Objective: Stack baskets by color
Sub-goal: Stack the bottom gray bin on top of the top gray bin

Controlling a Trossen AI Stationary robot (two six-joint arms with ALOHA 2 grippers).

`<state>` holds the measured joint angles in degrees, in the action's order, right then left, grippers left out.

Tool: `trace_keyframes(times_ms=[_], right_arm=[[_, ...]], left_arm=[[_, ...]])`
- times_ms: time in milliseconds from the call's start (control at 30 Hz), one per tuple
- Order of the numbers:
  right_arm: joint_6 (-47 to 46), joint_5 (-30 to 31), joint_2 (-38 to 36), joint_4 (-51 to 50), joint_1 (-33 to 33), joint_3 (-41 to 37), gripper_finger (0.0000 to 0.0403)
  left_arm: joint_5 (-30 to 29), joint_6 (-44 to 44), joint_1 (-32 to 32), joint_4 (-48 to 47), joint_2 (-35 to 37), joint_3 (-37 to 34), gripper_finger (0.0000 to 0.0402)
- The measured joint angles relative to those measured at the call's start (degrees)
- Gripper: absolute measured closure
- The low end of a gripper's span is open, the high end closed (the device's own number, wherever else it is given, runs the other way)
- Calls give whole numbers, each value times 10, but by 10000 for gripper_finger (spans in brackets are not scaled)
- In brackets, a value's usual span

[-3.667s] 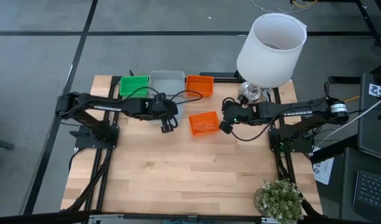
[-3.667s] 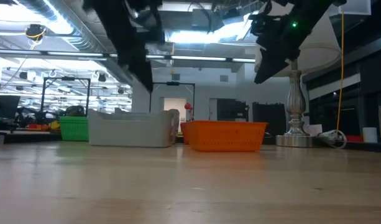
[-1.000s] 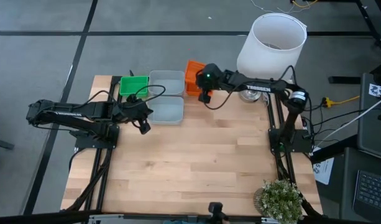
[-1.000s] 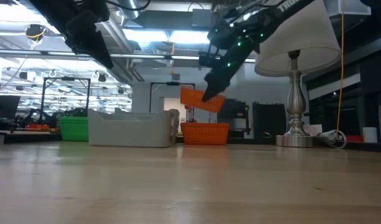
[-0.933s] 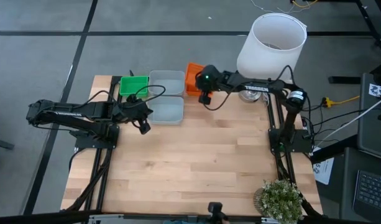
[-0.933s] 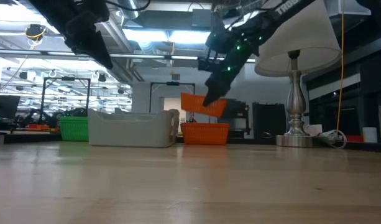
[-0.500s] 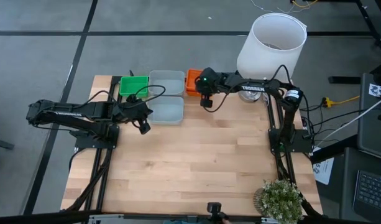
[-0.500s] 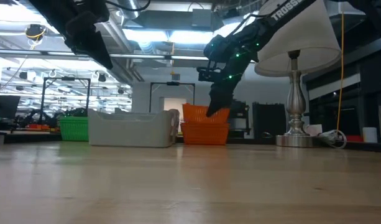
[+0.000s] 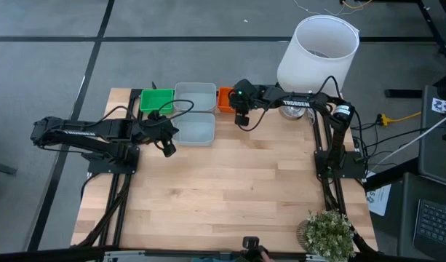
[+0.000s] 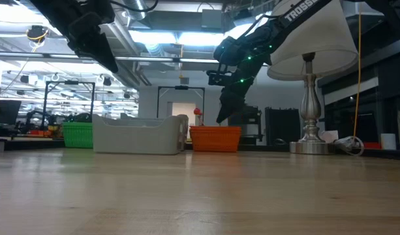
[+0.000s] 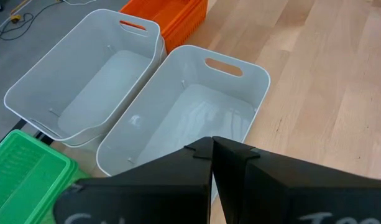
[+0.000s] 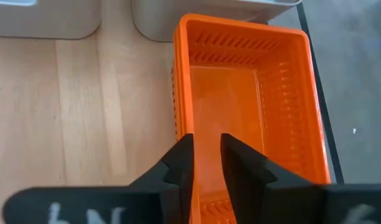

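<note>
The baskets stand in a row at the table's far edge. The green basket (image 9: 156, 100) is at the left. Two grey baskets stand in the middle, one (image 9: 195, 95) behind the other (image 9: 196, 129). The orange basket (image 9: 223, 100) (image 12: 240, 106) sits level, nested in another orange one (image 11: 171, 18). My right gripper (image 12: 207, 163) (image 10: 226, 116) hangs open just over that basket's end, nothing between its fingers. My left gripper (image 11: 212, 152) (image 9: 167, 149) hovers shut near the nearer grey basket.
A lamp with a big white shade (image 9: 316, 51) stands at the far right corner, close behind my right arm. A potted plant (image 9: 328, 233) sits at the near right corner. The wooden table (image 9: 223, 189) stretches toward its near edge.
My right gripper has come down toward the far edge with a tilted orange basket. It has set that basket into the orange one standing there and let go. The basket now sits level and sunk into the lower one.
</note>
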<state>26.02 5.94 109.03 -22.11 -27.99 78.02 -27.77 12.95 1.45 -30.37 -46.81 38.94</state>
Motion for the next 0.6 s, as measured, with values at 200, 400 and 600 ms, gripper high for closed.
trace_keyframes(times_ms=[200, 400, 600], right_arm=[[-3, -2, 0, 9, 6, 3, 312], [-4, -109, 0, 12, 56, 40, 313], [-2, -211, 0, 70, 134, 50, 313]], left_arm=[[0, 0, 0, 0, 0, 0, 401], [0, 0, 0, 0, 0, 0, 401], [0, 0, 0, 0, 0, 0, 401]])
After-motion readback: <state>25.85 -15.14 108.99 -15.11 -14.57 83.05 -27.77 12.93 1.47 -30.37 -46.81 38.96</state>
